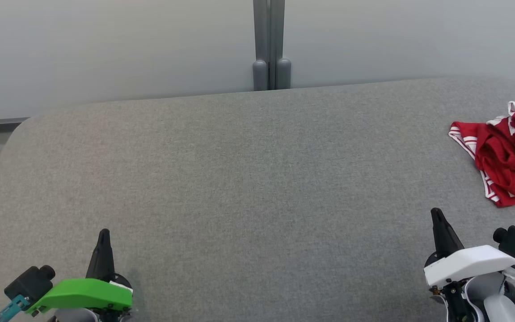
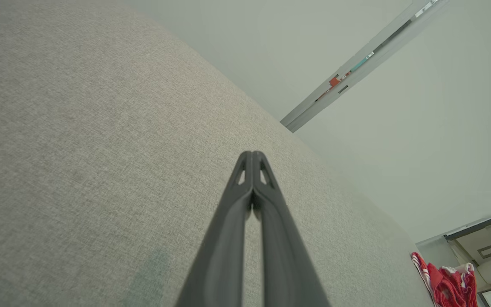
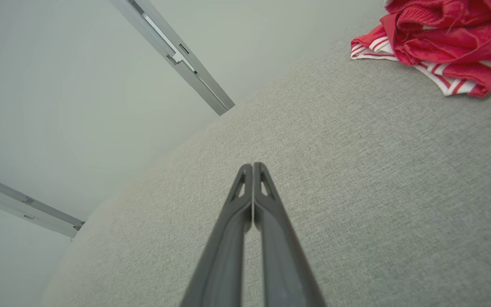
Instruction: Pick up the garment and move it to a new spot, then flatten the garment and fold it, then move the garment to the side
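The table [image 1: 239,179] is covered in grey woven cloth, matt, with a fine, slightly rough weave. The garment [image 1: 505,154] is soft red cloth with white striped trim, matt and creased. The left gripper [image 1: 104,233] and right gripper [image 1: 436,213] have dark matt plastic fingers. The green cover [image 1: 83,294] and white cover [image 1: 467,261] are smooth plastic with a slight sheen. The wall panels [image 1: 105,53] are smooth and matt.
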You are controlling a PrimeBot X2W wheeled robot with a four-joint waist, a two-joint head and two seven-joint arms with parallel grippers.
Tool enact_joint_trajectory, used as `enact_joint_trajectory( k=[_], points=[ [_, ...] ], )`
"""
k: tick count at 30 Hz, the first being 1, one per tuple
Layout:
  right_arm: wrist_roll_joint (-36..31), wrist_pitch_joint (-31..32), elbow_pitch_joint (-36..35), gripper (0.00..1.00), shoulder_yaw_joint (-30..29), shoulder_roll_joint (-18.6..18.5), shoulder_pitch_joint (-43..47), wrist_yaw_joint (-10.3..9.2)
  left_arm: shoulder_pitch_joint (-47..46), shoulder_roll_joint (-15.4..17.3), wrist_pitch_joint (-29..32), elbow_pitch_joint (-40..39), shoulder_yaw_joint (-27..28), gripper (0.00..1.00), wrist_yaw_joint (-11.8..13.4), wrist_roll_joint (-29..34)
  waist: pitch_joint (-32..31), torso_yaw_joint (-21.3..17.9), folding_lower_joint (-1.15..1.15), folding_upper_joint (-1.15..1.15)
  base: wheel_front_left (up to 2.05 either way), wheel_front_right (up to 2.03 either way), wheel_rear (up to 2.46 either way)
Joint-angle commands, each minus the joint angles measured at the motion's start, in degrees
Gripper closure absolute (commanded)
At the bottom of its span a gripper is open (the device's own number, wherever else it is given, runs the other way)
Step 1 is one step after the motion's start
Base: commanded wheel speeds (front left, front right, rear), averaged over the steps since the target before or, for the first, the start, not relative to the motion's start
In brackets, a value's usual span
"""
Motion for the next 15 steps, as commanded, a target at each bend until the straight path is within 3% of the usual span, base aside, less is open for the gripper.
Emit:
enact_joint_trajectory(
  k=[1, 15],
  points=[
    [2.1, 0.3, -1.0, 1.00, -0.3, 0.0, -1.7, -0.03, -1.4, 0.0, 0.4, -1.1, 0.5, 1.00, 0.0, -1.8, 0.0, 0.0, 0.00, 0.00, 0.00, 0.00, 0.00],
    [13.2, 2.2, -1.2, 1.00, -0.8, 0.2, -2.0, -0.03, -1.8, -0.1, 3.2, -2.3, 1.7, 1.00, 0.0, -11.0, 0.1, 0.2, 0.00, 0.00, 0.00, 0.00, 0.00]
  ],
)
